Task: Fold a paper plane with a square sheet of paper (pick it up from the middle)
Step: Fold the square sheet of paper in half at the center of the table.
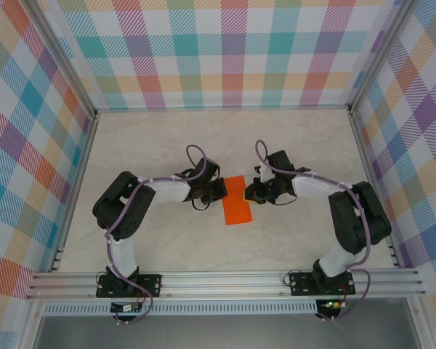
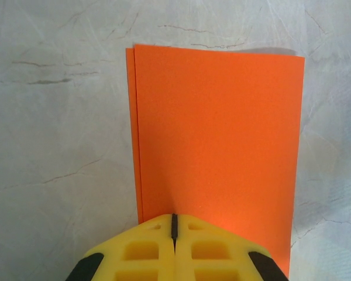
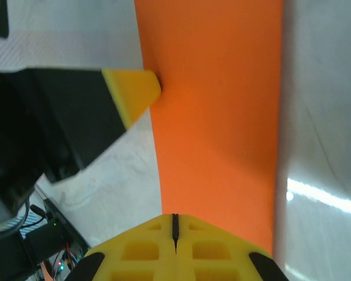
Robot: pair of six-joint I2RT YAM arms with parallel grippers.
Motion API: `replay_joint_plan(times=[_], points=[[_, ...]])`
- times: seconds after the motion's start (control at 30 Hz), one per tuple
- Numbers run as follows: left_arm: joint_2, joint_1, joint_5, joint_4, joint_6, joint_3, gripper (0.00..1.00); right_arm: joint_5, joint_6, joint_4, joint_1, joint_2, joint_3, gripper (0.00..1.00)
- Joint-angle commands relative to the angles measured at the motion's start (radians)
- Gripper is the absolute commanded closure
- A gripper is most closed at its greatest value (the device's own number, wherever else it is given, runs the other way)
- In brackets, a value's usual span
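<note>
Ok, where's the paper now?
In the top view the paper lies folded near the centre, between the left claw and right claw, both shut at its edges.

The worktop [image 1: 167,142] is a pale, cream-white slab with faint marble-like veining, and the left wrist view shows thin grey lines running through it. An aluminium rail [image 1: 225,278] runs along its near edge. Flat on the worktop, around its middle, lies a thin, bright orange sheet of paper [image 1: 237,200] folded double into a rectangle. Its lower layer peeps out as a narrow strip along one long side, and the edges cast a soft shadow on the surface.
</note>
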Motion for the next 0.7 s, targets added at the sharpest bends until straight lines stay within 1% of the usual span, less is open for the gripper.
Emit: replay_joint_plan(times=[0.0, 0.1, 0.23, 0.37, 0.53, 0.67], points=[[0.101, 0.002, -0.146, -0.34, 0.026, -0.08, 1.0, -0.047, 0.03, 0.081, 0.008, 0.085, 0.021, 1.0], [0.104, 0.002, -0.144, -0.341, 0.027, -0.08, 1.0, -0.064, 0.036, 0.123, 0.008, 0.134, 0.02, 1.0], [0.106, 0.003, -0.148, -0.347, 0.027, -0.079, 1.0, -0.042, 0.01, 0.102, 0.009, 0.148, -0.012, 1.0], [0.108, 0.002, -0.155, -0.35, 0.023, -0.085, 1.0, 0.006, -0.03, 0.036, 0.003, 0.111, -0.083, 1.0], [0.112, 0.002, -0.161, -0.348, 0.021, -0.088, 1.0, 0.071, -0.044, -0.039, -0.013, 0.065, -0.18, 1.0], [0.116, 0.002, -0.161, -0.345, 0.023, -0.089, 1.0, 0.117, -0.048, -0.082, -0.024, 0.007, -0.211, 1.0]])
